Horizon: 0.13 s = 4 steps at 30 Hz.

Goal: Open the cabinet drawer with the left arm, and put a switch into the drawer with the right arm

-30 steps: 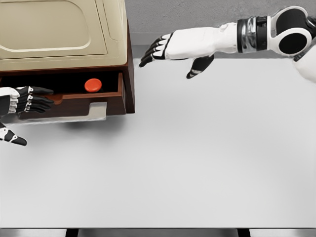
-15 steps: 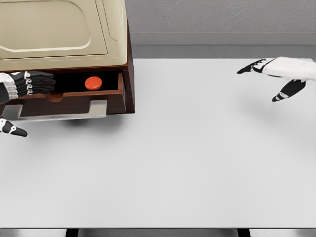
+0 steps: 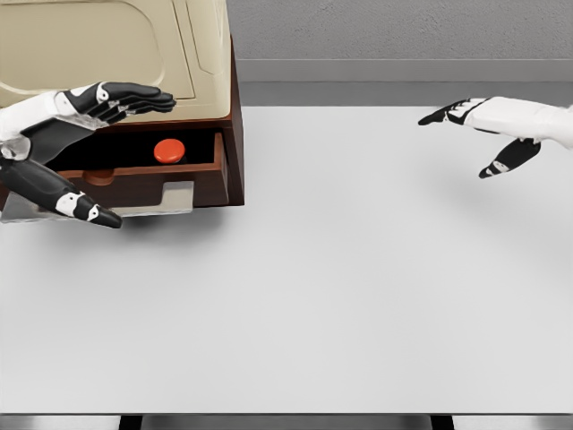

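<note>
A brown wooden cabinet point(image 3: 235, 116) with a beige top stands at the table's back left. Its drawer point(image 3: 170, 184) is pulled out, a pale handle along its front. Inside lies a round red switch point(image 3: 168, 150). My left hand point(image 3: 107, 148) hovers over the drawer's left part, fingers spread flat above the cabinet edge, thumb pointing down past the drawer front, holding nothing. My right hand point(image 3: 470, 134) floats at the far right above the table, fingers extended, empty.
The white table point(image 3: 340, 287) spreads from the cabinet to the right and front edges. A grey wall runs behind it. Two dark table legs show at the bottom edge.
My left hand has let go of the drawer front, risen and moved right with fingers spread. My right hand withdrew from beside the cabinet to the far right. The drawer stays out.
</note>
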Tool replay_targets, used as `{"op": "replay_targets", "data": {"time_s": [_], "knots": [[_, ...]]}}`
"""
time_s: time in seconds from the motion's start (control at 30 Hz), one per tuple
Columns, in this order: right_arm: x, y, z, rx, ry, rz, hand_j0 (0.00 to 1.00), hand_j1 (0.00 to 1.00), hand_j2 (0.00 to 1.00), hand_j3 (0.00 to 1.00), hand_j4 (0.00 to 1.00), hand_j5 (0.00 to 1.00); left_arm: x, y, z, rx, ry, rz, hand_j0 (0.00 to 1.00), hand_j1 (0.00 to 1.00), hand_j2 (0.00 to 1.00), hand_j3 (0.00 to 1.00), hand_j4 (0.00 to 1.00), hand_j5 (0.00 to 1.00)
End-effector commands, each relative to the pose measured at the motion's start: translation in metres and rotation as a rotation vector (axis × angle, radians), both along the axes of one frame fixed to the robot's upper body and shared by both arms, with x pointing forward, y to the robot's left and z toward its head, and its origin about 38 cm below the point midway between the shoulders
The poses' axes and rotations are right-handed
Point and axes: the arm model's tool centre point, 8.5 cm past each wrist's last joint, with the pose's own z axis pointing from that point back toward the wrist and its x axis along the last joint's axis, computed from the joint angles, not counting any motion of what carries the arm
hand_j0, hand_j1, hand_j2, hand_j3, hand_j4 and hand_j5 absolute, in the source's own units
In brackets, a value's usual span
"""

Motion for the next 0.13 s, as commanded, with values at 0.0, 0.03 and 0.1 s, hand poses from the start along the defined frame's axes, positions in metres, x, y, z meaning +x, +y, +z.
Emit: {"op": "replay_targets", "data": {"time_s": [0.0,0.03,0.1], "knots": [[0.0002,0.0,0.0006,0.006,0.0,-0.003,1.0,1.0,1.0,1.0,1.0,1.0,0.002,-0.0172,-0.0072,-0.023,-0.008,-0.038,1.0,1.0,1.0,1.0,1.0,1.0],[0.0002,0.0,0.0006,0.006,0.0,-0.003,1.0,1.0,1.0,1.0,1.0,1.0,0.0018,-0.0176,-0.0086,-0.022,-0.003,-0.04,1.0,1.0,1.0,1.0,1.0,1.0],[0.0015,0.0056,-0.0029,0.01,0.004,0.006,1.0,1.0,1.0,1.0,1.0,1.0,0.0015,-0.0183,-0.0112,-0.016,0.003,-0.042,1.0,1.0,1.0,1.0,1.0,1.0]]}}
